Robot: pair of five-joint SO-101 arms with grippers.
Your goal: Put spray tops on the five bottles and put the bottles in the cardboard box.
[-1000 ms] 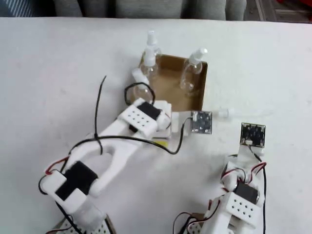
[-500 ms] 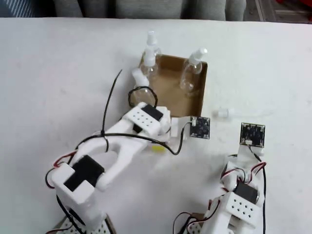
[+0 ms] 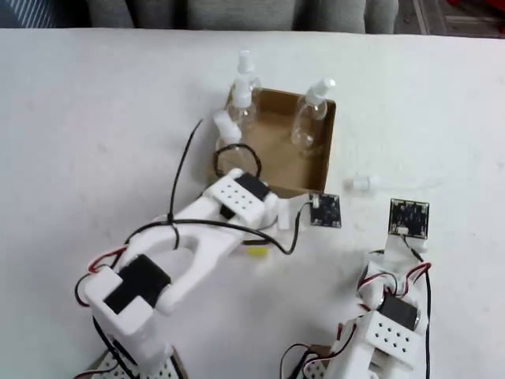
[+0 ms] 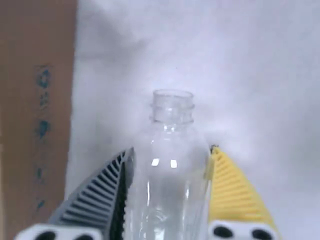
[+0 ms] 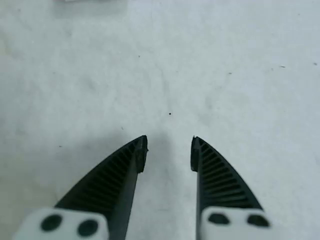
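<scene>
My left gripper is shut on a clear bottle with a bare threaded neck, held between the grey and yellow fingers. The cardboard box wall is close beside it. In the high view the left arm hangs just in front of the cardboard box. Four bottles with spray tops stand at the box, two of them at its back left corner. A loose spray top lies on the table right of the box. My right gripper is open over bare table.
The right arm sits at the front right, its camera board toward the box. Black cables loop from the left arm. The white table has free room left and right of the box.
The left arm has drawn back a little from the box toward the table's front, and its elbow has risen. The right arm has not moved.
</scene>
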